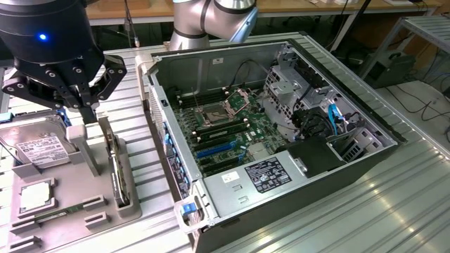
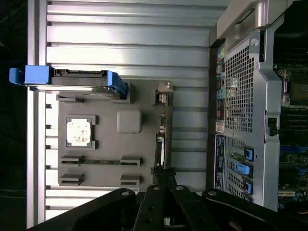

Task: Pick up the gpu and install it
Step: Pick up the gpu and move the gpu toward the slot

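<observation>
The gpu [image 1: 119,174] stands on edge in a slot of the grey holder tray [image 1: 70,232], on the exterior view's left. From the wrist view I look down on it as a thin strip [image 2: 162,127] with its silver bracket [image 2: 165,88] at the far end. My black gripper [image 1: 88,116] hangs over the tray with its fingers shut and nothing between them. In the wrist view the gripper [image 2: 162,174] lies over the card's near end. Whether it touches the card I cannot tell.
On the tray lie a silver hard drive [image 1: 35,147] in a blue carrier [image 2: 72,78], a processor chip [image 2: 79,131], a memory stick [image 2: 98,162] and a grey block [image 2: 129,120]. The open computer case [image 1: 281,121] lies beside it on the ribbed metal table [image 1: 393,211], motherboard [image 1: 225,132] exposed.
</observation>
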`<act>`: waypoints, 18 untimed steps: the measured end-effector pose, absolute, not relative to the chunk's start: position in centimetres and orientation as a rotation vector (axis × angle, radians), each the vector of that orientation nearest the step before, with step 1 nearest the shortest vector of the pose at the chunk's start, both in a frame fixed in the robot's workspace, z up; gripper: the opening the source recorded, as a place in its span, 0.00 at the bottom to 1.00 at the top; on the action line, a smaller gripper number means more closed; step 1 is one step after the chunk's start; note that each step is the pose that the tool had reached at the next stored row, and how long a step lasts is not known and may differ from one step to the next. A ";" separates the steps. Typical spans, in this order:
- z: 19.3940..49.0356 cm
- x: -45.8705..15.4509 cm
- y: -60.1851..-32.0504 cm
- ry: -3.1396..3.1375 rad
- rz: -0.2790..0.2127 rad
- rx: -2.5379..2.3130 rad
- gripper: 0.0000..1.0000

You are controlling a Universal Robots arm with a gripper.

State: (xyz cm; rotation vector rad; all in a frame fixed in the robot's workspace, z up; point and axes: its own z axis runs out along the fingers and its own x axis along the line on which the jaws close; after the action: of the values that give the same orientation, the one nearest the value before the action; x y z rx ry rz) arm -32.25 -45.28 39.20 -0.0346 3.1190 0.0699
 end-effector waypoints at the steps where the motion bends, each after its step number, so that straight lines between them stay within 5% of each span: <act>1: 39.2 -32.2 -45.3 3.119 0.070 -0.035 0.11; 7: 39.2 -32.2 -45.3 3.119 0.070 -0.035 0.11; 11: 39.2 -32.2 -45.3 3.119 0.070 -0.035 0.36; 13: 39.2 -32.2 -45.3 3.119 0.070 -0.035 0.36; 15: 39.2 -32.2 -45.3 3.119 0.070 -0.040 0.48; 18: 39.0 -32.2 -45.3 3.127 0.070 -0.052 0.48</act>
State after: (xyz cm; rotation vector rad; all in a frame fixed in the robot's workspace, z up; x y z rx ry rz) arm -32.25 -45.27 38.97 -0.0517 3.1266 0.0701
